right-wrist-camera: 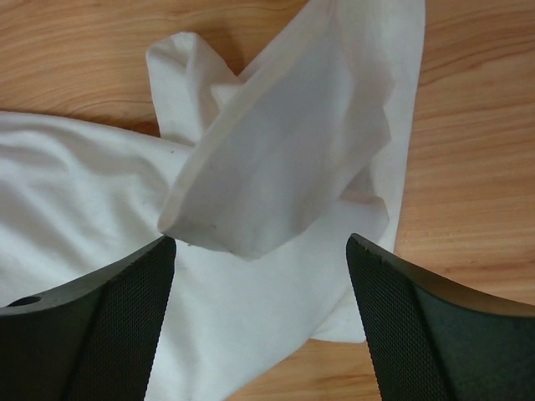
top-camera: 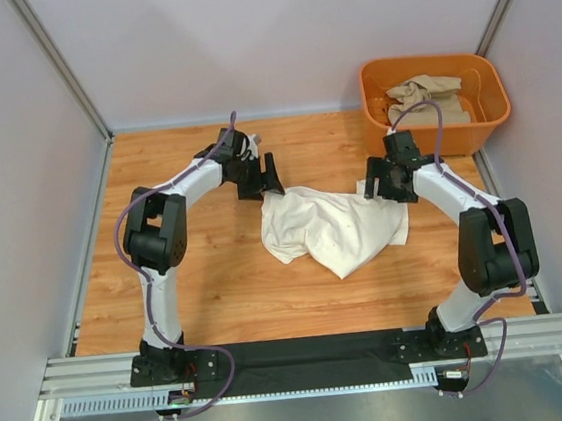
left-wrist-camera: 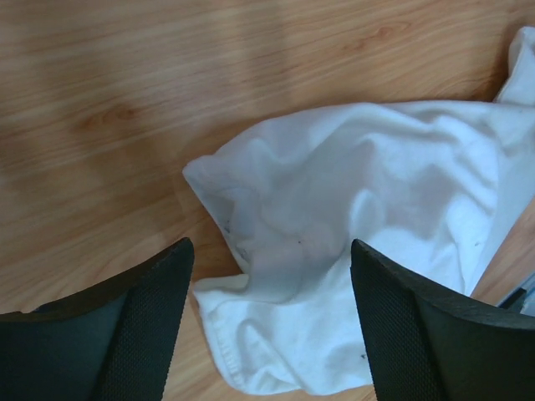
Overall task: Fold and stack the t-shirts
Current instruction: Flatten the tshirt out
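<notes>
The cream-white t-shirt (top-camera: 335, 227) lies crumpled in the middle of the wooden table (top-camera: 189, 291). It is not folded, and a bunched part of it reaches toward the near side. The left gripper (top-camera: 266, 180) hangs at the far left edge of this shirt. In the left wrist view its jaws stand wide apart, one on each side of a wrinkled part of the shirt, and the cloth lies on the wood below them — nothing is pinched. The right gripper (top-camera: 374, 183) is at the far right edge of the same shirt. In its wrist view the jaws are also spread wide. Between them a loose flap (right-wrist-camera: 276, 167) of the white fabric stands up from the table, closer to the camera than the rest, and as far as one can see the jaws do not press on it. The two grippers are well apart, with the far edge of the shirt between them. The sandy beige t-shirt (top-camera: 428, 94) is in the orange tub (top-camera: 487, 113) at the far right corner of the table — it lies there in a heap, and its top comes up to about the rim. The right gripper is on the near left side of this tub and does not touch it.
</notes>
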Controlling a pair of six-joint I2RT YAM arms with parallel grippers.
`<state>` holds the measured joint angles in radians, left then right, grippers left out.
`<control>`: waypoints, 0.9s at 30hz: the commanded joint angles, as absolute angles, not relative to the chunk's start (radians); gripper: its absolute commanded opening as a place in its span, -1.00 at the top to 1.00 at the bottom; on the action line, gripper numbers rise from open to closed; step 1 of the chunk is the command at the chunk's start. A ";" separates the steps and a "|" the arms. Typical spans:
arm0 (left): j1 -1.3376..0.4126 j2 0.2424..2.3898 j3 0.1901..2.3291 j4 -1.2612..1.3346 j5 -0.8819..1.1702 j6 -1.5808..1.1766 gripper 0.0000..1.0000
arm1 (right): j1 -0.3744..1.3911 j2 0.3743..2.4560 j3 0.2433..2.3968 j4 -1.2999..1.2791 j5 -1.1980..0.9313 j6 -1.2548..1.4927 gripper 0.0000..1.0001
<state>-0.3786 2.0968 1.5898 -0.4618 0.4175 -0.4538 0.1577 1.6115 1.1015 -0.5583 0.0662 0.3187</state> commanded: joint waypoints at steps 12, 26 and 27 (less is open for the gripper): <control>-0.334 1.852 1.439 -0.538 0.453 -0.436 1.00 | 0.218 1.594 1.184 -0.538 0.186 0.255 0.99; -0.308 0.787 1.193 -0.834 0.183 -0.443 1.00 | 0.252 0.805 1.380 -1.048 0.207 0.442 1.00; -0.308 0.754 1.201 -0.869 0.169 -0.443 1.00 | 0.252 0.772 1.431 -1.060 0.201 0.448 1.00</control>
<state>-0.3080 0.8310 1.2148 -0.7399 0.2340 -0.4305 0.2481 0.7967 1.3582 -0.9195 0.2214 0.3740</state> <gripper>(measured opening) 0.019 0.006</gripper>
